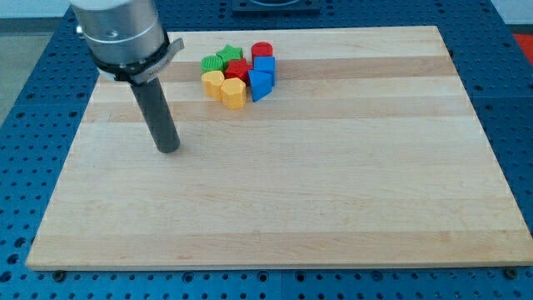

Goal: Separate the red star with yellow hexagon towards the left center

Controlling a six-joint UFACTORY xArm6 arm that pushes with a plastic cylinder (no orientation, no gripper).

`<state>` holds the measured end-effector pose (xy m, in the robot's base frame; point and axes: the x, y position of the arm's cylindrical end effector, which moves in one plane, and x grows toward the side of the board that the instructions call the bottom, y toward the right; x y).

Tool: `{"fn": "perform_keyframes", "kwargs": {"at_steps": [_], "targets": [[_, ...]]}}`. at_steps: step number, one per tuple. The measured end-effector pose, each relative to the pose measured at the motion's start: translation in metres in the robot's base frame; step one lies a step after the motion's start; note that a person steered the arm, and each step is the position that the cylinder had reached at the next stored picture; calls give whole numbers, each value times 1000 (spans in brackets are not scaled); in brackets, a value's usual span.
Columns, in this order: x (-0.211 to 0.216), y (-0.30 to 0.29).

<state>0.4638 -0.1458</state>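
1. Blocks sit in one tight cluster near 12 o'clock on the table [333, 192], slightly toward the view's left of centre line.
2. Red star [236, 68] is mid-cluster, touching or nearly touching its neighbours; the yellow hexagon [213, 83] lies at its 6 o'clock, on the cluster's near edge.
3. Other cluster members: yellow block [234, 93] (shape unclear) at 10 o'clock of the hexagon, green star [228, 55] and another green block [211, 63] at 11 o'clock of the red star, red cylinder [262, 51] at 1 o'clock, blue cube [265, 66] at 3 o'clock, blue block [260, 84] at 5 o'clock.
4. Tool is a bare rod with no jaws, so nothing opens or closes; it holds nothing.
5. My tip [168, 149] rests on bare wood at 8 o'clock of the cluster, well apart from every block, touching none.
6. Judgement: separation not yet started; both target blocks are packed in.
7. To do it well: bring the tip round to the cluster's 3 o'clock side, enter between the blue cube and red star, push toward 9 o'clock.
8. Risk: the green pieces or the second yellow get dragged along; a slow, narrow line through the star and hexagon helps.
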Motion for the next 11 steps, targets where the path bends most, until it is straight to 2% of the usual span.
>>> {"fn": "perform_keyframes", "kwargs": {"at_steps": [1, 2, 3, 4, 5, 6, 8, 9, 11], "targets": [[9, 87], [-33, 174], [-100, 226], [-157, 252], [-193, 230], [-198, 167], [-146, 54], [-124, 22], [-123, 46]]}}
